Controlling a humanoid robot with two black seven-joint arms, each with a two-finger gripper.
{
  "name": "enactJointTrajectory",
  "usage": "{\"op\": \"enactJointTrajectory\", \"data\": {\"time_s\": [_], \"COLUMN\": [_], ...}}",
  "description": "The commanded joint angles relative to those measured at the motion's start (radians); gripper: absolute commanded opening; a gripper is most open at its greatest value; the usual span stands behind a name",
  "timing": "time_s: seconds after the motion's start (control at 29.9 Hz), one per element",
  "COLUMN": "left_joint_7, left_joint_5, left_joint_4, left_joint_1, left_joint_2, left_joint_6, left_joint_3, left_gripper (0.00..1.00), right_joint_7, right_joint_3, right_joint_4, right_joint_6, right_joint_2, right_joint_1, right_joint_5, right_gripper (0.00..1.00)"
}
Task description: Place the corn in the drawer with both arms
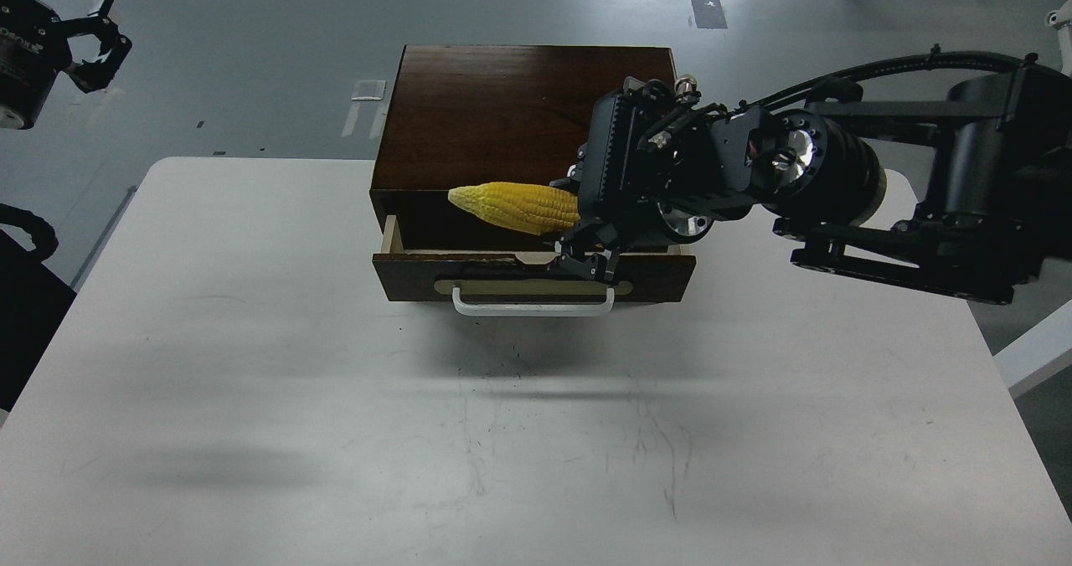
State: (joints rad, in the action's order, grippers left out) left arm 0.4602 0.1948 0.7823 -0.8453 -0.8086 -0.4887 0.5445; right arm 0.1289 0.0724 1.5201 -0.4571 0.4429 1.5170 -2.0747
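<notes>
The white tabletop (251,365) fills most of the view, scuffed with dark marks toward 6 o'clock. At 12 o'clock on it sits the dark brown wooden box (502,105), its drawer (419,275) pulled partly open toward the viewer, with pale inner sides and a white bar handle (533,305) on a tan oval plate. The right arm (963,189) reaches in from 3 o'clock, and the right gripper (578,214) has its fingers pinching the thick end of the corn (511,204). The corn hangs level above the open drawer, its pointed tip aimed toward 9 o'clock. At 10 o'clock, well apart from the box and off the tabletop, the left gripper (99,38) hangs with its fingers spread, holding nothing
</notes>
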Motion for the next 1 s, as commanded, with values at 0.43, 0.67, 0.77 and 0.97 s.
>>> {"op": "enactJointTrajectory", "data": {"time_s": [0.43, 0.67, 0.77, 0.97], "left_joint_7": [-0.002, -0.002, -0.003, -0.008], "left_joint_5": [0.006, 0.006, 0.008, 0.008], "left_joint_4": [0.000, 0.000, 0.000, 0.002], "left_joint_1": [0.000, 0.000, 0.000, -0.001], "left_joint_2": [-0.011, -0.007, -0.006, 0.008], "left_joint_6": [0.000, 0.000, 0.000, 0.000], "left_joint_3": [0.002, 0.002, 0.002, 0.002], "left_gripper": [0.98, 0.98, 0.98, 0.98], "right_joint_7": [-0.002, -0.008, -0.008, -0.008], "right_joint_3": [-0.114, -0.246, -0.284, -0.298], "right_joint_4": [-0.092, -0.204, -0.271, -0.409], "right_joint_6": [0.005, 0.005, 0.009, 0.057], "right_joint_2": [0.008, 0.043, 0.092, 0.148], "right_joint_1": [-0.014, -0.014, -0.015, -0.055], "right_joint_5": [0.060, 0.425, 0.627, 1.052], "right_gripper": [0.82, 0.99, 1.00, 1.00]}}
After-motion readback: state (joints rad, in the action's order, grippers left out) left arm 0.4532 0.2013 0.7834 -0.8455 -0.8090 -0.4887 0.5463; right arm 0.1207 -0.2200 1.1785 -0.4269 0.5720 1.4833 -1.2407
